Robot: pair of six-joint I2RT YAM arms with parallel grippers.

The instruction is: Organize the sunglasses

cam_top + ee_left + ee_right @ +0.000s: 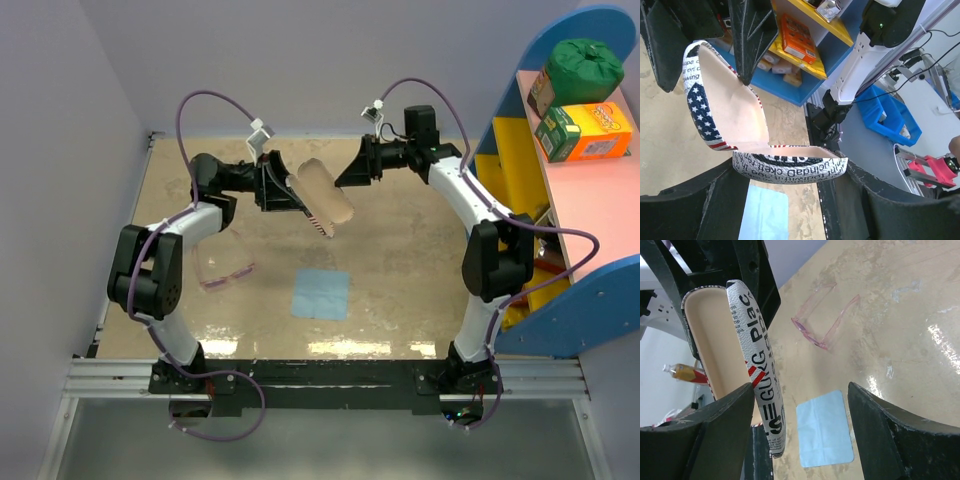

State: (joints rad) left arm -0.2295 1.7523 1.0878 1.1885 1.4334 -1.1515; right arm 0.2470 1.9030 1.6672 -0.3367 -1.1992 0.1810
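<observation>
The left claw [790, 169] grips the open flag case [735, 110], in the air past the blue cloth [321, 292]. The right claw [800, 390] is wide open around its lid [756, 335]. The sunglasses [226, 273] lie on the desk [410, 240] left of the cloth.

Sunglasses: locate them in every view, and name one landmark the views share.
Top external: sunglasses lower left, on the table.
Left wrist: not in it.
Right wrist: sunglasses upper middle, on the table.
Shared landmark: the blue cloth, seen in all three.

Translucent pink sunglasses [230, 275] lie arms-open on the table [400, 240]
</observation>
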